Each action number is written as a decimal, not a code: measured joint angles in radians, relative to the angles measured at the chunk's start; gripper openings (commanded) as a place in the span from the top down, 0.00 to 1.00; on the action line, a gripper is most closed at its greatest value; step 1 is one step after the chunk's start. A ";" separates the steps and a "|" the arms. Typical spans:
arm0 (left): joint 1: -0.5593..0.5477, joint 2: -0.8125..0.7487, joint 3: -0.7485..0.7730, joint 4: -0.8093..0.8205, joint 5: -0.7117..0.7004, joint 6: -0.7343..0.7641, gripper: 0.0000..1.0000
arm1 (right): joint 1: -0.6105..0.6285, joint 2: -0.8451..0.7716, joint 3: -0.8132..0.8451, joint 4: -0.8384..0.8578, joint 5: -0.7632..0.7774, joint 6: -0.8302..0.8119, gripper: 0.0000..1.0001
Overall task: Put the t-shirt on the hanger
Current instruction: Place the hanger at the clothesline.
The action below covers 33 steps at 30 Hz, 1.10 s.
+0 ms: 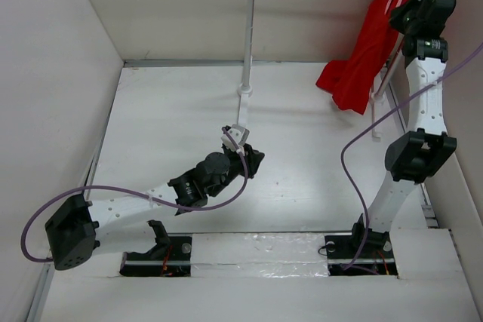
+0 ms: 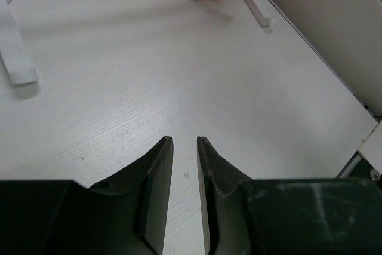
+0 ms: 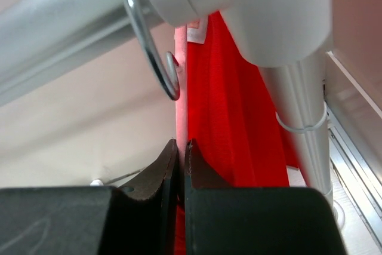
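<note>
Right gripper point(image 3: 181, 143) is way up by the rack, its 2 jaws pressed together on the hanger point(image 3: 181, 100). Its pink bar runs straight up from between them toward the hook point(image 3: 140, 31) looped over the rail point(image 3: 59, 28). The t-shirt point(image 3: 233, 123) hangs just beside those jaws, touching. Left gripper point(image 2: 185, 138) sits low over the table point(image 2: 179, 58), jaws a bit apart, only tabletop in the gap.

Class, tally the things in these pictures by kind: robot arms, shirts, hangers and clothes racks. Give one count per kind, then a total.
Robot arms: 2 (left arm, right arm)
Red t-shirt: 1
Pink hanger: 1
White clothes rack: 1
Total: 5
</note>
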 measured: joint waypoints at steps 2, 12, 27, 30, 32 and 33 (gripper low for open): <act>0.000 0.001 0.000 0.002 0.000 0.000 0.80 | -0.004 -0.034 -0.062 0.040 0.000 0.007 0.85; 0.000 0.001 0.000 0.003 0.004 0.000 0.80 | -0.035 -0.218 -0.293 0.122 0.019 0.103 0.16; 0.000 -0.043 -0.009 0.003 -0.036 -0.001 0.80 | 0.076 -0.821 -0.901 0.386 0.179 0.231 0.00; 0.000 -0.074 -0.024 0.004 -0.066 -0.002 0.75 | 0.150 -0.944 -1.005 0.420 0.184 0.251 0.00; 0.000 -0.101 -0.041 0.008 -0.080 -0.003 0.71 | 0.208 -1.012 -1.054 0.446 0.147 0.258 0.00; 0.000 -0.115 -0.051 0.011 -0.085 -0.004 0.66 | 0.242 -1.043 -1.078 0.462 0.109 0.263 0.00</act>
